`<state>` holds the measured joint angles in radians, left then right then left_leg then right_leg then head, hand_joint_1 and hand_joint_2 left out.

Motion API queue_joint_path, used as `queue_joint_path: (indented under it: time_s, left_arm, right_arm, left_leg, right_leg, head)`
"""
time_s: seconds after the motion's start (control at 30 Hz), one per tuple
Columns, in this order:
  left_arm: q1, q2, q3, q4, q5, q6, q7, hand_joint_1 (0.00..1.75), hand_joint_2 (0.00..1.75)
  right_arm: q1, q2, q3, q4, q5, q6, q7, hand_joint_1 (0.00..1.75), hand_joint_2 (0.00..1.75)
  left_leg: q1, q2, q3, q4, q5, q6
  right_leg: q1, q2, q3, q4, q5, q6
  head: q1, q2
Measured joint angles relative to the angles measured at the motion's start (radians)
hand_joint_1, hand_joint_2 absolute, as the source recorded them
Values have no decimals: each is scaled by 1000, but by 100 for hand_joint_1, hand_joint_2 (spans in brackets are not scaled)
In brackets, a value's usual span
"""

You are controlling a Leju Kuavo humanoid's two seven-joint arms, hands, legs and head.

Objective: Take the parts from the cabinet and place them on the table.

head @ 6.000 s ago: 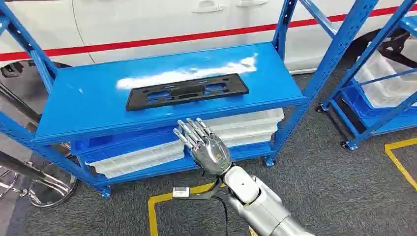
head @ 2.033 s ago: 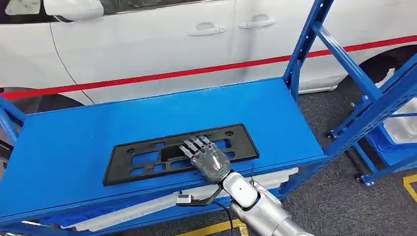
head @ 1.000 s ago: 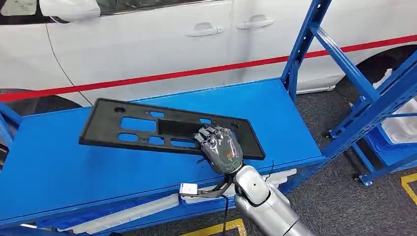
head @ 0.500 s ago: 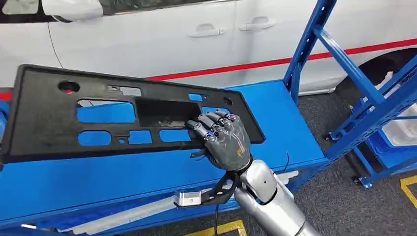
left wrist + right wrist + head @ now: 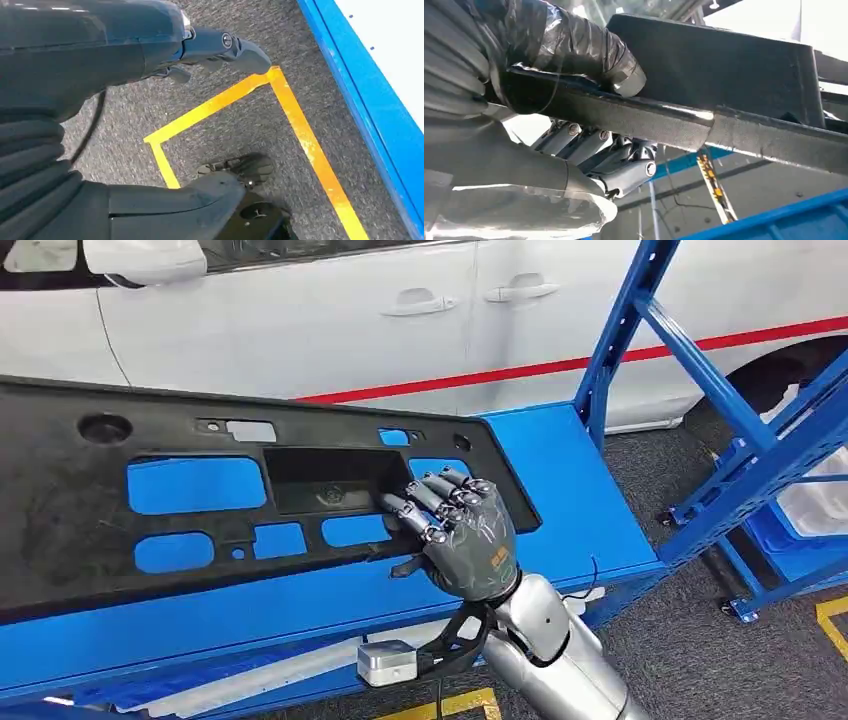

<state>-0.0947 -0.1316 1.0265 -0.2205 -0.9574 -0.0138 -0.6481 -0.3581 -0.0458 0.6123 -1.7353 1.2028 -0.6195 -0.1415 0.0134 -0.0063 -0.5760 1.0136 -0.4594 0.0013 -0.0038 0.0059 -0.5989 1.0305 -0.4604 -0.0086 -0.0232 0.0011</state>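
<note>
Part: long flat black plastic panel with rectangular cut-outs and a recessed centre [image 5: 200, 500], lifted off the blue metal shelf [image 5: 560, 490] of the cabinet and tilted, its far left end running out of the head view.
Where it is: in the air above the shelf top, in front of the white car with a red stripe [image 5: 330, 320]; not on any desk yet.
Right robot hand: the right robot hand [image 5: 455, 530] grips the panel's near long edge towards its right end, fingers over the top face; in the right wrist view the thumb [image 5: 589, 45] presses one face and the fingers [image 5: 589, 150] curl against the other, so the edge is clamped between them.
Left robot hand: the left robot hand [image 5: 220, 47] hangs over the grey carpet with yellow floor tape [image 5: 300, 135]; it holds nothing, but whether it is spread or curled I cannot tell.
Handling, as I judge it: stiff, probably light for its length, with a matt face that should not slip easily.
Grip point: the hold sits off-centre, so the long free end will lever against the robot hand and may sag or swing; a hold nearer the middle recess would balance better.
Risk: the free end could knock the blue upright [image 5: 625, 330] when turning.
</note>
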Motion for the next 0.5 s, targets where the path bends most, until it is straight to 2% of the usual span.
queue_joint_path:
  time_s: [0.03, 0.07, 0.1, 0.17, 0.2, 0.23, 0.27, 0.33, 0.37, 0.4, 0.5]
  left_arm:
    - [0, 2, -2, -1, -13, 14, 0, 0, 175]
    - [0, 1, -5, -1, -22, 26, 0, 0, 175]
    - [-1, 1, -10, -1, -29, 31, 0, 0, 175]
    - [2, 1, -14, -1, -33, 36, 0, 0, 175]
    - [4, 2, -17, -1, -34, 36, 0, 0, 175]
    - [5, 2, -19, -1, -35, 37, 0, 0, 175]
    - [5, 2, -21, -1, -35, 37, 0, 0, 175]
    - [4, 3, -24, -1, -35, 37, 0, 0, 175]
    - [2, 3, -24, -1, -35, 37, 0, 0, 175]
    - [2, 3, -24, -1, -35, 37, 0, 0, 175]
    - [6, 3, -24, -1, -15, 15, 3, 0, 175]
  right_arm:
    - [1, 0, 3, -1, -3, 0, -2, 175, 175]
    - [2, 0, 6, -1, -7, 0, -4, 175, 175]
    - [2, 0, 10, -1, -9, 0, -4, 175, 175]
    - [8, 0, 16, -1, -10, 0, -4, 175, 175]
    - [13, 0, 18, -1, -10, 0, -5, 175, 175]
    - [15, 0, 21, -1, -10, 0, -5, 175, 175]
    - [15, 0, 23, -1, -10, 0, -5, 175, 175]
    - [15, 0, 27, -1, -10, 0, -4, 175, 175]
    - [15, 0, 29, -1, -10, 0, -5, 175, 175]
    - [15, 0, 29, -1, -10, -1, -5, 175, 175]
    - [25, 1, 33, -1, -18, -13, -14, 175, 175]
  left_leg:
    - [3, 1, -3, 10, -11, -5]
    - [2, 2, -15, 43, -37, -8]
    - [2, 1, -44, 106, -74, -11]
    - [4, 2, -120, 268, -146, -17]
    - [4, 2, -145, 320, -156, -18]
    - [4, 2, -146, 317, -140, -18]
    - [4, 2, -122, 266, -103, -16]
    - [4, 2, -30, 78, -10, -10]
    - [3, 2, -2, 16, -9, -4]
    - [-3, 1, 2, 7, -10, -1]
    - [-6, -1, -2, 9, -6, 10]
  right_leg:
    - [-10, -3, 7, -12, 6, -9]
    - [-9, -4, 9, -15, 7, -15]
    - [-9, -6, 9, -15, 7, -18]
    - [-6, -7, 7, -13, 6, -20]
    - [-5, -7, 6, -12, 6, -21]
    - [-5, -7, 6, -10, 5, -21]
    - [-5, -6, 6, -7, 3, -21]
    - [-5, -4, 9, -2, -1, -17]
    - [-4, -4, 8, 0, -3, -13]
    - [2, -2, 4, 5, -5, -8]
    - [-1, -3, 6, -3, 1, 6]
  head:
    - [0, 0]
    - [0, 0]
    - [0, 0]
    - [0, 0]
    - [0, 0]
    - [0, 0]
    - [0, 0]
    - [0, 0]
    - [0, 0]
    - [0, 0]
    - [0, 0]
